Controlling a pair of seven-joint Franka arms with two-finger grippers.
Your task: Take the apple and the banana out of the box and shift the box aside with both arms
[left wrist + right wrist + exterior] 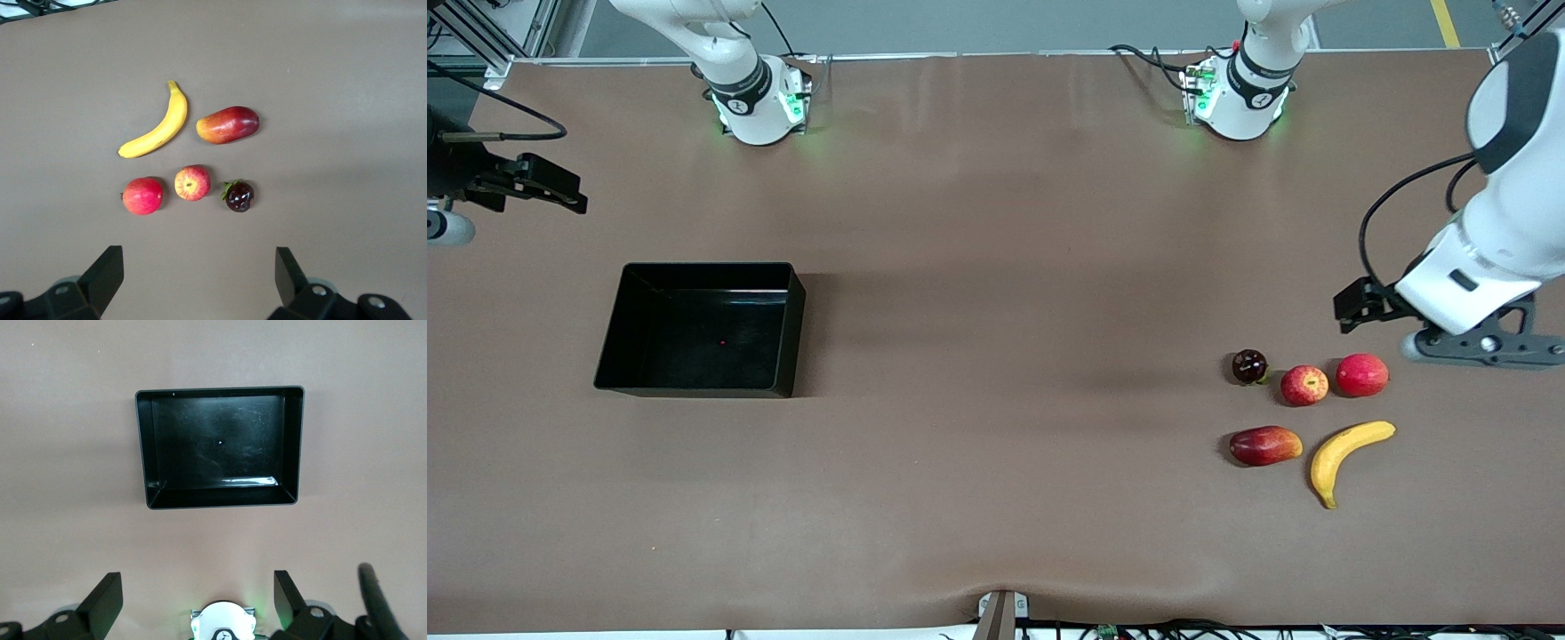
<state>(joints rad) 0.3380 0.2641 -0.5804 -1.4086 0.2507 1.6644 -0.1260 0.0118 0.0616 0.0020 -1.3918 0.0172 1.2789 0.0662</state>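
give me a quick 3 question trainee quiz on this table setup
1. True or false: the black box holds a fruit.
2. Which lies nearer the front camera: A) banana B) streaked apple?
3. Fill in: both the left gripper and right gripper are ____.

Key: 1 false, it is empty. 2 A. 3 open, the left above the table by the fruits, the right above the table by the box.

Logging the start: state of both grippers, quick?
Left gripper: open, empty, over bare table beside the fruits.
Right gripper: open, empty.
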